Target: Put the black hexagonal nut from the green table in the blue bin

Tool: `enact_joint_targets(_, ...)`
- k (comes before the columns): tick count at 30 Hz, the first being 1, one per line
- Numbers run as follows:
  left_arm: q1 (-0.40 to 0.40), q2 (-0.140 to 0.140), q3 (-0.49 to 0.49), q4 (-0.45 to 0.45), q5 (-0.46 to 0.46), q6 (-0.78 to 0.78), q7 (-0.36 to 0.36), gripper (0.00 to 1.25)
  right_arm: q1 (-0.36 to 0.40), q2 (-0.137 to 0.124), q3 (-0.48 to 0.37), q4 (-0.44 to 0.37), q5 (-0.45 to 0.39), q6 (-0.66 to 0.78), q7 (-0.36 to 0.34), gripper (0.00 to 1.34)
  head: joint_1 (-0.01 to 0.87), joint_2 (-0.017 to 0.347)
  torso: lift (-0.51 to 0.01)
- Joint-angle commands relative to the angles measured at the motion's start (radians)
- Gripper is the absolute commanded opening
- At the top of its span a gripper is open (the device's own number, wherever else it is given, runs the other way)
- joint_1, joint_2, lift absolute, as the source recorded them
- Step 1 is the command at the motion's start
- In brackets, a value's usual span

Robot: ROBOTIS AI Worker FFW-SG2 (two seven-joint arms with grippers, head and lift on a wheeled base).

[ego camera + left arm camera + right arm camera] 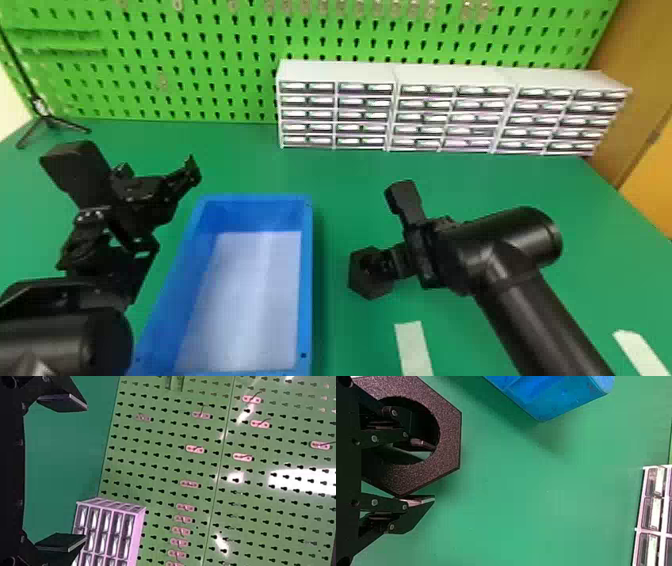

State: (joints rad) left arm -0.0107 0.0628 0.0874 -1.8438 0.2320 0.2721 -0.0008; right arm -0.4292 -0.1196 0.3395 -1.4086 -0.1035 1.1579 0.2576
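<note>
The black hexagonal nut (369, 287) is right of the blue bin (308, 280), in the right gripper (381, 266). In the right wrist view the nut (449, 435) has one finger of the right gripper (426, 474) inside its hole and the other against its outer edge, so the grip closes around one wall. A corner of the bin (558, 399) also shows there. Beyond the bin's left side, the left gripper (159, 172) is raised over the table; the left wrist view shows the left gripper (63, 473) open, with nothing between its fingers.
A white drawer cabinet (395, 72) stands at the back of the green table (345, 180), before a green pegboard (200, 65). Pale strips (414, 350) lie near the front right. A small black tripod (47, 120) stands at the back left.
</note>
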Motion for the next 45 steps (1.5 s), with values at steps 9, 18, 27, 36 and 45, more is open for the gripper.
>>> enact_joint_targets(9, 0.002, 0.000, 0.000, 0.000, 0.001, 0.001, -0.001, 1.12, 0.012, 0.000, -0.022, -0.010, -0.001, -0.046, 0.000, 0.36, 0.692, 0.008, -0.097)
enact_joint_targets(18, 0.003, 0.000, 0.002, 0.000, 0.001, -0.001, -0.001, 1.12, 0.046, 0.000, -0.106, -0.059, -0.010, -0.159, 0.005, 0.36, 0.692, 0.008, -0.097)
enact_joint_targets(27, 0.005, 0.000, 0.003, 0.000, 0.003, -0.001, -0.001, 1.12, 0.070, -0.003, -0.183, -0.139, -0.008, -0.239, 0.003, 0.35, 0.692, 0.008, -0.097)
enact_joint_targets(36, 0.009, 0.000, 0.008, 0.000, 0.003, -0.001, -0.001, 1.12, 0.089, -0.028, -0.231, -0.234, -0.071, -0.345, 0.005, 0.36, 0.692, 0.008, -0.097)
enact_joint_targets(45, 0.012, 0.000, 0.014, 0.000, 0.003, -0.001, -0.001, 1.12, 0.092, -0.022, -0.267, -0.289, -0.151, -0.530, 0.003, 0.35, 0.692, 0.008, -0.097)
